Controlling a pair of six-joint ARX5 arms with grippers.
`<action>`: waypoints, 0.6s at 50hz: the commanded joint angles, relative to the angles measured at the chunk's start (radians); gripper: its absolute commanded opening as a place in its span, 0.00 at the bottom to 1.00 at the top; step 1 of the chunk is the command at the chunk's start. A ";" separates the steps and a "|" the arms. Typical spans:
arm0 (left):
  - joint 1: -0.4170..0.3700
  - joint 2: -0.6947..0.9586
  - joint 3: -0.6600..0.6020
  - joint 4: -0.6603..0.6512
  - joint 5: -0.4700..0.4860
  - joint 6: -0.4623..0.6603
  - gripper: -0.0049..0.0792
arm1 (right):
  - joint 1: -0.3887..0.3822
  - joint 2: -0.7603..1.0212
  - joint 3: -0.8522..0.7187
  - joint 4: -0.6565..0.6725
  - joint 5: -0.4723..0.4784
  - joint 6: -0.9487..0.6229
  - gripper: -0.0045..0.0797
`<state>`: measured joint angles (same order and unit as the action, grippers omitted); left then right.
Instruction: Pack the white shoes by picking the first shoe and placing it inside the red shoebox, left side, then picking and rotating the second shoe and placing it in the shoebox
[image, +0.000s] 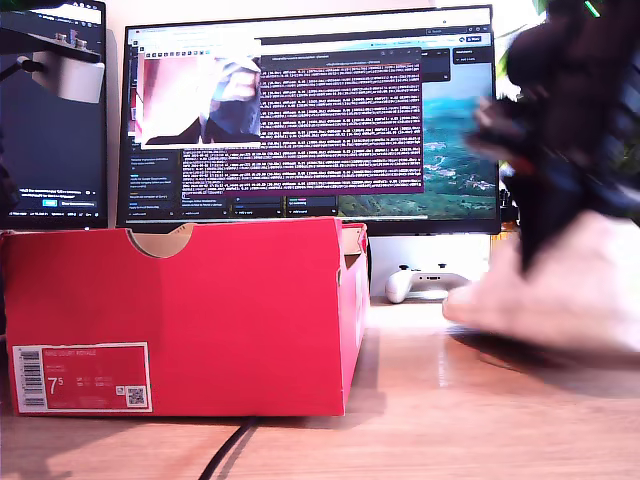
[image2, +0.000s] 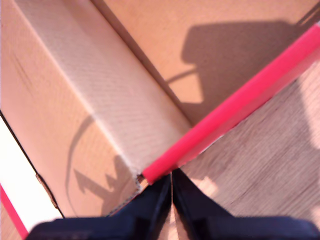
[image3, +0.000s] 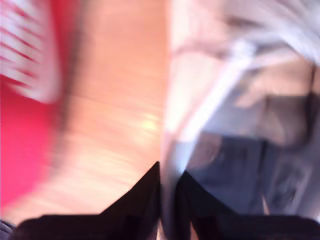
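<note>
Clamped on a white shoe (image: 550, 295), by its upper in the blurred second wrist view, the second gripper (image3: 169, 175) carries it low above the table (image: 450, 420) near the exterior view's right edge, well apart from the red shoebox (image: 200, 320) standing toward that view's left edge. To do this step well, lift the shoe clear of the box wall before lowering it, keeping the grip firm. The first gripper (image2: 171, 182) hangs with fingers together, holding nothing, over a corner of the box rim.
</note>
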<state>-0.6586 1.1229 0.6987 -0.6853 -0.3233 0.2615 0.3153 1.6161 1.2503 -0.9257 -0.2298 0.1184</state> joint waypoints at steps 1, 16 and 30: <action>0.002 0.010 -0.010 0.012 0.002 0.000 0.04 | 0.022 -0.002 0.074 0.000 -0.007 0.036 0.04; 0.002 0.010 -0.010 0.005 0.002 0.000 0.04 | 0.075 -0.020 0.259 -0.078 -0.024 0.203 0.04; 0.002 0.010 -0.010 0.006 0.002 0.000 0.04 | 0.169 -0.034 0.396 -0.023 -0.061 0.388 0.04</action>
<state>-0.6586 1.1229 0.6987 -0.6872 -0.3233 0.2615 0.4450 1.6161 1.5879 -0.9966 -0.2649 0.4702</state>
